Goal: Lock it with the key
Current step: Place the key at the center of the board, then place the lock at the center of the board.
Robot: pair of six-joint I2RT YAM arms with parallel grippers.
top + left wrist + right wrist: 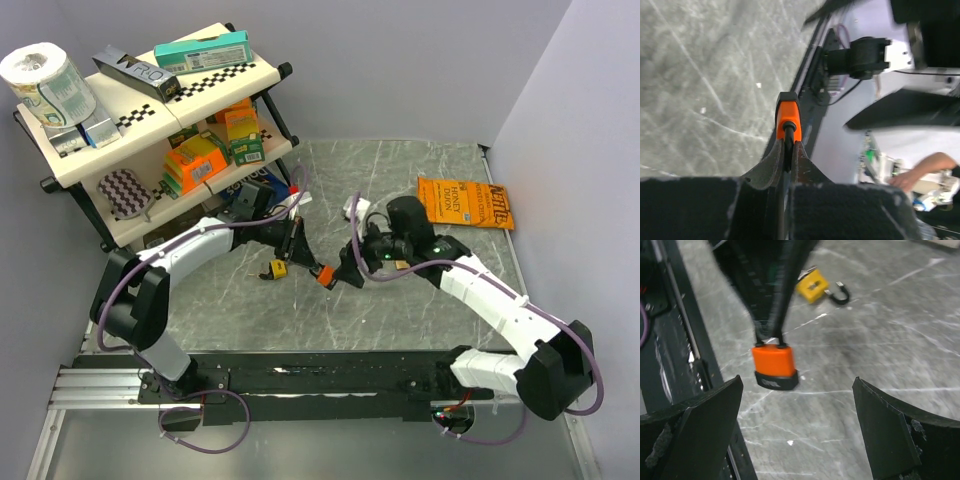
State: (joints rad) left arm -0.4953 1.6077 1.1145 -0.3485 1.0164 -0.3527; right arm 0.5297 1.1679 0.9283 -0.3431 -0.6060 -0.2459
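An orange padlock (pixel 323 275) with a black base hangs above the grey table, its black shackle pinched in my left gripper (pixel 314 264). The left wrist view shows those fingers (pixel 771 162) shut on the shackle, with the orange body (pixel 788 120) just beyond them. My right gripper (pixel 797 385) stands wide open just short of the padlock (pixel 774 365), nothing between its fingers. A yellow padlock (pixel 812 286) with its shackle swung open lies on the table behind, also in the top view (pixel 276 269). A metal key shows at the yellow padlock.
A two-tier shelf (pixel 150 150) with boxes and a paper roll (pixel 45 80) stands at the back left. An orange snack bag (pixel 465 203) lies at the back right. The black base rail (pixel 330 375) runs along the near edge.
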